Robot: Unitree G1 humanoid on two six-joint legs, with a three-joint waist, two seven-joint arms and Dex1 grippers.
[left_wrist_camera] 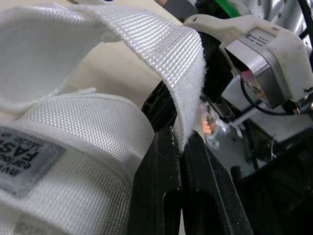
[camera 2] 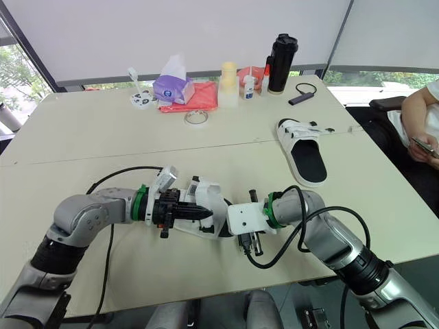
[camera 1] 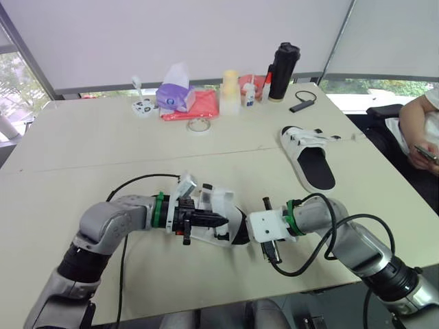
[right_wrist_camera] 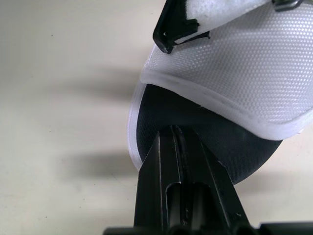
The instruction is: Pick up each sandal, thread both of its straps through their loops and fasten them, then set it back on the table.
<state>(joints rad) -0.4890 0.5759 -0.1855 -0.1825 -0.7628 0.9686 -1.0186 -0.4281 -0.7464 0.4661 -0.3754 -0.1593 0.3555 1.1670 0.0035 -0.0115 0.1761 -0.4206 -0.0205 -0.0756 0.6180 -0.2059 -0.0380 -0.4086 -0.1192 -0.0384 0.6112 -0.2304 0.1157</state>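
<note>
Left gripper (left_wrist_camera: 180, 141) jaws clamped on the strap (left_wrist_camera: 156, 44) end, I'd say to line it up for threading. Right gripper (right_wrist_camera: 172, 131) jaws closed empty, tips pressed on the sandal (right_wrist_camera: 234, 68) insole, bracing it near the table (camera 1: 82, 144) front. Other sandal (camera 1: 310, 159) lies well apart, right side.

My left gripper (camera 1: 218, 221) reaches right from a bent arm, pinching a strap (left_wrist_camera: 161, 54); my right gripper (right_wrist_camera: 172, 129) points left toward it, fingers pressed together.
</note>
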